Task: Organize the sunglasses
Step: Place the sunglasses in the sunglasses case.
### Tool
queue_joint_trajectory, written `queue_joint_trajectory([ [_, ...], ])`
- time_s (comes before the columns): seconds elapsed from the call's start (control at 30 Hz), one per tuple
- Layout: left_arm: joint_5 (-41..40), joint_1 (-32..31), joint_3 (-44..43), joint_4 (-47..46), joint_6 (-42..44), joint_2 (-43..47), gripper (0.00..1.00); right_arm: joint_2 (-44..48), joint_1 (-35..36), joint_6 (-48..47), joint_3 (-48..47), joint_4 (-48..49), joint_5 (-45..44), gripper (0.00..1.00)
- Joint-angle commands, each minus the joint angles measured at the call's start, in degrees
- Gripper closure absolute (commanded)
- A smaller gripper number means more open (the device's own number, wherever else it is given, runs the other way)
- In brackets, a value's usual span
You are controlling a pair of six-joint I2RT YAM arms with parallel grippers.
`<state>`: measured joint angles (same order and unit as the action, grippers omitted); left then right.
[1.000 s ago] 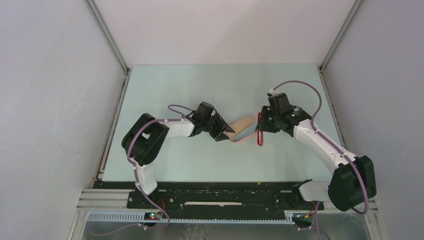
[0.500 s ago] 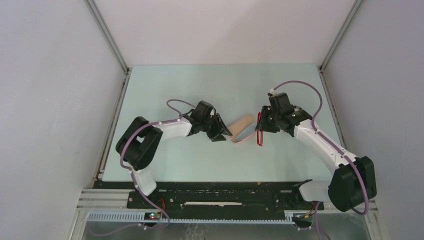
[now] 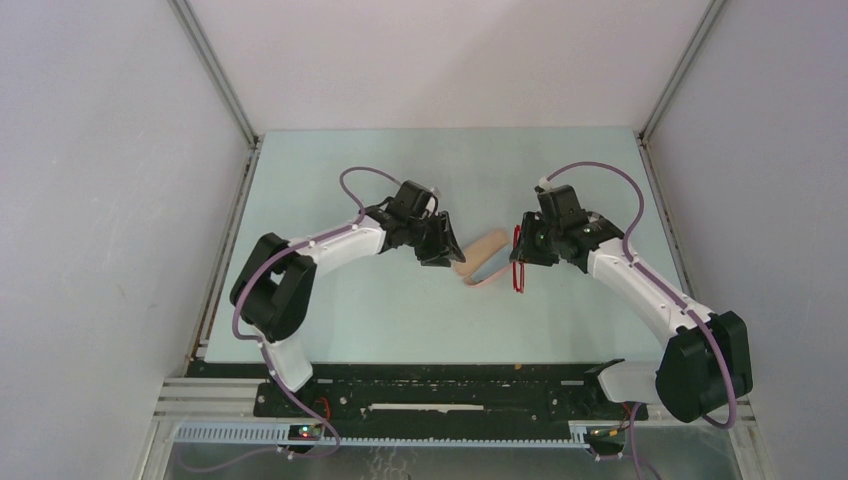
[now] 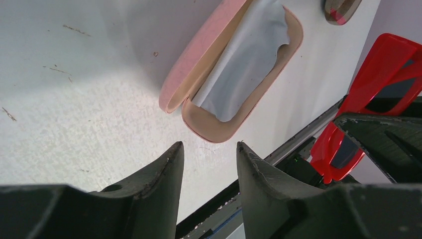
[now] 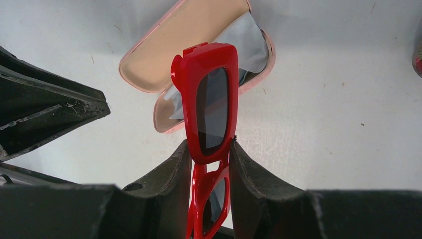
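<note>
The right gripper [image 5: 209, 149] was clamped on the red sunglasses [image 5: 209, 99], its fingers pinching the frame near the middle. One dark lens stuck out past the fingertips and the pair stood on edge. In the top view the pair hung just to the right of the open pink case [image 5: 184, 45], above the table [image 4: 74, 99] rather than on it. Slick plastic held by such a narrow pinch seemed likely to pivot if the leading end touched anything on the way down. That would leave the frame skewed across the case rim instead of inside it.

The left gripper [image 4: 206, 149] had its jaws apart with nothing between them. It hovered near the close end of the case and was not touching it (so the case looked unbraced). A light open case like that could probably slide or tip under a sideways nudge from the sunglasses.

A pale blue cloth [image 4: 249, 55] lay crumpled in the lower shell and filled most of it. If the pair were set on that bunched fabric it might ride high and stop the lid from closing. The two grippers also stood near each other across the case, so a careless approach by either one risked a knock between them.
</note>
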<state>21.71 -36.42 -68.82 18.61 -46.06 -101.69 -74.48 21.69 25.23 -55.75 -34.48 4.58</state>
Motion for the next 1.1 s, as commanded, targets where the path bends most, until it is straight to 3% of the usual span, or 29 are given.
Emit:
queue_joint_trajectory([
  [0.0, -0.31, -0.71, 1.06, -0.17, 0.70, -0.18, 0.53, 1.29, -0.63, 0.47, 0.02, 0.84, -0.36, 0.63],
  [0.13, 0.48, -0.97, 2.17, 0.37, -0.49, 0.14, 0.54, 1.62, -0.72, 0.43, 0.02, 0.56, -0.52, 0.63],
  [0.37, 4.56, -3.08, 7.43, -0.77, -9.70, 2.70, 0.53, 1.85, -1.27, 0.83, 0.02, 0.46, -0.89, 0.63],
  [0.57, 6.10, -3.20, 12.71, -8.40, -16.61, 3.00, 0.53, 2.01, -1.65, 1.29, 0.02, 0.73, -0.15, 0.63],
  [0.7, 2.17, -1.72, 11.01, -7.21, -12.25, 4.95, 0.53, 3.14, -1.63, 1.49, 0.02, -0.21, -0.15, 0.63],
  [0.87, 2.88, -1.06, 6.00, -3.27, -7.24, 3.59, 0.52, 4.40, -1.78, 0.89, 0.02, -0.93, -0.84, 0.62],
  [0.97, 3.49, -3.21, 5.19, -4.71, -6.34, 3.83, 0.53, 4.59, -2.20, 0.85, 0.02, -1.15, -0.95, 0.62],
  [1.07, 2.19, -7.20, -1.70, 0.32, 3.52, 3.54, 0.54, 4.93, -2.42, 1.11, 0.02, -1.54, -1.52, 0.62],
])
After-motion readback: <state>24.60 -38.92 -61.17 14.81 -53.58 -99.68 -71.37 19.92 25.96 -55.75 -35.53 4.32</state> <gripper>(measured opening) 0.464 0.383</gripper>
